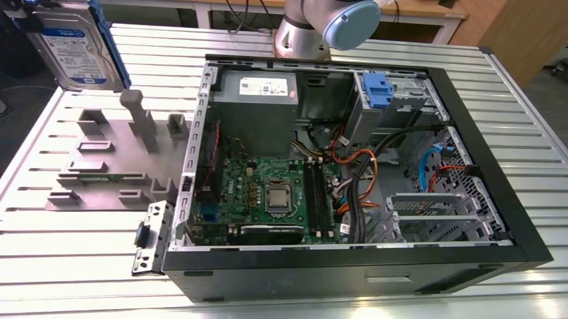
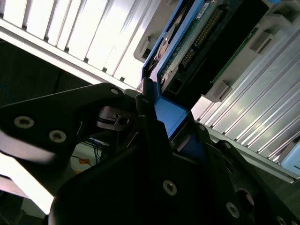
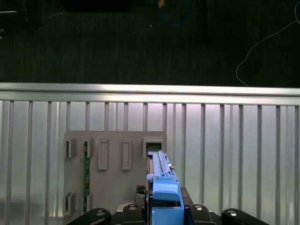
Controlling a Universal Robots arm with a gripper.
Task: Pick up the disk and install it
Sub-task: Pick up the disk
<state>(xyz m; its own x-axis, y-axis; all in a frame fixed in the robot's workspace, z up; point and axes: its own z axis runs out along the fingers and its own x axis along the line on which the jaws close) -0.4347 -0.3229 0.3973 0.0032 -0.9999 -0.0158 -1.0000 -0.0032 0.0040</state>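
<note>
Pick-up is judged done: the disk [image 1: 76, 43] is clamped by its blue frame in the hand [image 3: 166, 213] above the table's [image 1: 71, 256] edge, and a carry into the case [image 1: 355, 260] is called for.

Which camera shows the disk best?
The exterior view: the disk faces the camera there, with its white-and-blue label showing. The first wrist view sees it edge-on, mostly its blue carrier. The second wrist view shows its connector end, with the gripper clamped on the carrier.
</note>
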